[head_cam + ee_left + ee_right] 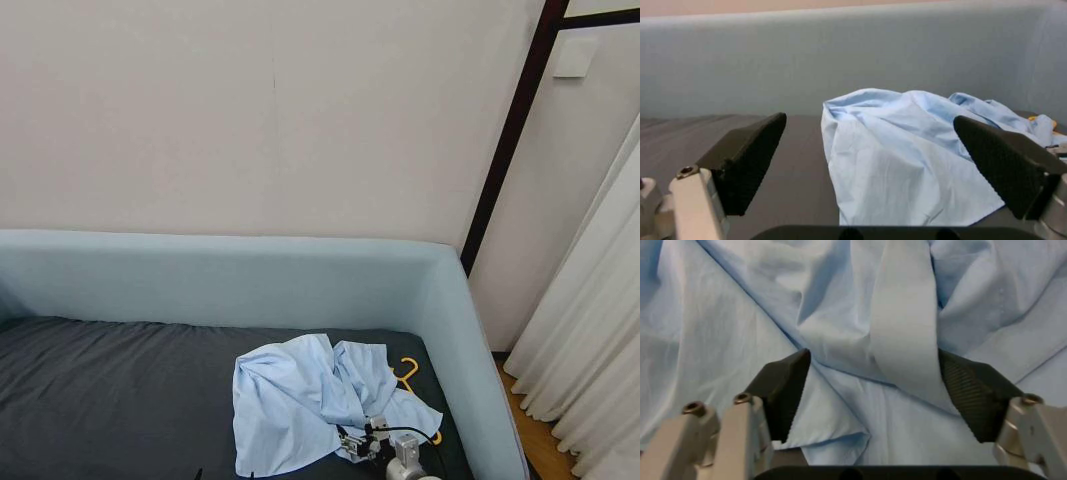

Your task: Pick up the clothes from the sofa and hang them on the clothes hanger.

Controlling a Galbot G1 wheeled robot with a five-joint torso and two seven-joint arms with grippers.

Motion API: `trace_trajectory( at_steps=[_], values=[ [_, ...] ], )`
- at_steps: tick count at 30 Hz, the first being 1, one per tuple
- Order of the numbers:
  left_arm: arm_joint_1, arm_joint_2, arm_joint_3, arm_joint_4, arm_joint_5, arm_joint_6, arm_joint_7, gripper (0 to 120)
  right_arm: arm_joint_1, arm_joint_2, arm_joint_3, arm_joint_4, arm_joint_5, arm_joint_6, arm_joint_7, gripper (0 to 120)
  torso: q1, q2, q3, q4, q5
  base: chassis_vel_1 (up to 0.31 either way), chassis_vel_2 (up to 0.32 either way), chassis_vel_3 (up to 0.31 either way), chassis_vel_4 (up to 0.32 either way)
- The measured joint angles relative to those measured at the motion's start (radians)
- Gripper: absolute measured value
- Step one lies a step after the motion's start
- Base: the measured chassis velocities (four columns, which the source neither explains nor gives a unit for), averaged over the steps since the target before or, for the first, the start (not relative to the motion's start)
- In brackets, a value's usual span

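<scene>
1. Sofa (200, 280): pale blue, with a padded back along the wall and an arm at the robot's right; carries a dark grey seat (100, 400).
2. Shirt (300, 400): light blue, crumpled in a loose heap on the seat near the right-hand sofa arm; lies creased and partly spread flat toward the robot.
3. Left gripper (873, 160): hangs well above the bare seat, facing the shirt from the left side. Fingers (750, 165) set wide apart, holding nothing, short of the cloth.
4. Right gripper (870, 390): sits at the near right edge of the shirt, seen in the head view at (347, 438). Fingers (783, 390) spread wide, one on each side of a flat fold of the fabric, not closed on it.
5. Hanger (407, 372): yellow, mostly buried under the shirt, with its hook poking out at the far right beside the sofa arm.
</scene>
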Motion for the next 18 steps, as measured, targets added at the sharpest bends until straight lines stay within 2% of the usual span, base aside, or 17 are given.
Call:
trace_trajectory(
  at_steps=[2,3,7,8,11,12,18],
  values=[
    [-0.002,-0.003,0.0,0.0,0.0,0.0,0.0,99,0.001,0.0,-0.005,0.001,0.003,0.005,-0.002,61,0.0,0.0,0.0,0.0,0.0001,0.0,0.0,0.0,0.0],
    [-0.002,-0.003,0.0,0.0,0.0,0.0,0.0,99,0.001,0.0,-0.005,0.001,0.003,0.005,-0.002,61,0.0,0.0,0.0,0.0,0.0001,0.0,0.0,0.0,0.0],
    [-0.003,-0.008,0.0,0.0,0.001,0.0,-0.002,99,0.007,0.003,-0.027,0.006,0.005,0.024,-0.006,42,0.0,0.0,0.0,0.0,0.0001,0.0,0.0,0.0,0.0],
    [-0.003,-0.008,0.0,0.0,0.001,0.0,-0.002,99,0.007,0.003,-0.027,0.006,0.005,0.024,-0.006,42,0.0,0.0,0.0,0.0,0.0001,0.0,0.0,0.0,0.0],
    [-0.002,-0.008,0.001,0.001,0.001,0.0,-0.002,99,0.018,0.01,-0.046,0.002,0.007,0.033,-0.007,27,0.0,0.0,0.0,0.0001,0.0001,0.0,0.0,0.0,0.0],
    [-0.002,-0.008,0.001,0.001,0.001,0.0,-0.002,99,0.018,0.01,-0.046,0.002,0.007,0.033,-0.007,27,0.0,0.0,0.0,0.0001,0.0001,0.0,0.0,0.0,0.0],
    [-0.002,-0.009,-0.001,0.001,0.001,0.0,-0.002,99,0.033,0.011,-0.076,-0.015,-0.004,0.033,-0.007,5,0.0,0.0,0.0,0.0001,0.0002,0.0,0.0,0.0,0.0]
  ],
)
